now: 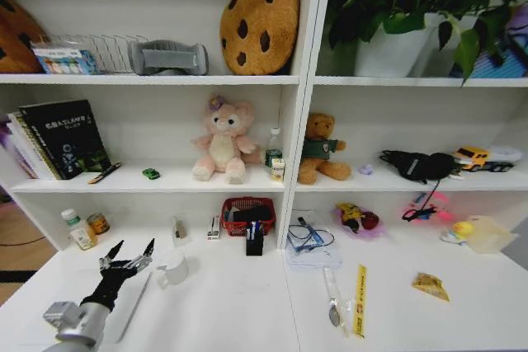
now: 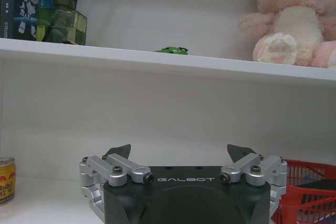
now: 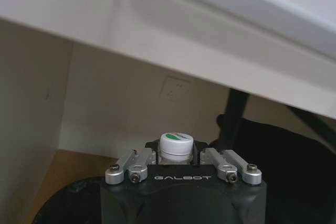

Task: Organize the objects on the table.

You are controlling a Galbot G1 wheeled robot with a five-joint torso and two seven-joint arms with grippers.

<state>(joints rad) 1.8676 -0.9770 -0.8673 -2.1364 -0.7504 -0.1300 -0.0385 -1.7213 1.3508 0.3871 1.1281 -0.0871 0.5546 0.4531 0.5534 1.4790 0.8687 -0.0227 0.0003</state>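
My left gripper point(image 1: 134, 246) hovers open over the left end of the white table point(image 1: 247, 311), holding nothing. A slim silver laptop point(image 1: 140, 298) lies flat beneath that arm, partly hidden by it. In the left wrist view the open gripper point(image 2: 179, 150) faces the shelving, and the tiny green toy car point(image 2: 171, 50) sits on the shelf above it. The car point(image 1: 150, 173) stands on the middle shelf near a black pen point(image 1: 105, 173). More pens stand in a black holder point(image 1: 254, 237). My right gripper point(image 3: 176, 153) is partly open around a white-capped bottle point(image 3: 176, 142) below the desktop.
A white mug point(image 1: 173, 268) stands just right of the left gripper. A yellow ruler point(image 1: 360, 298) and a spoon point(image 1: 333, 302) lie further right. A red basket point(image 1: 247, 213), a can point(image 1: 98, 223) and a bottle point(image 1: 80, 232) line the back. A pink plush point(image 1: 223, 142) sits by the car.
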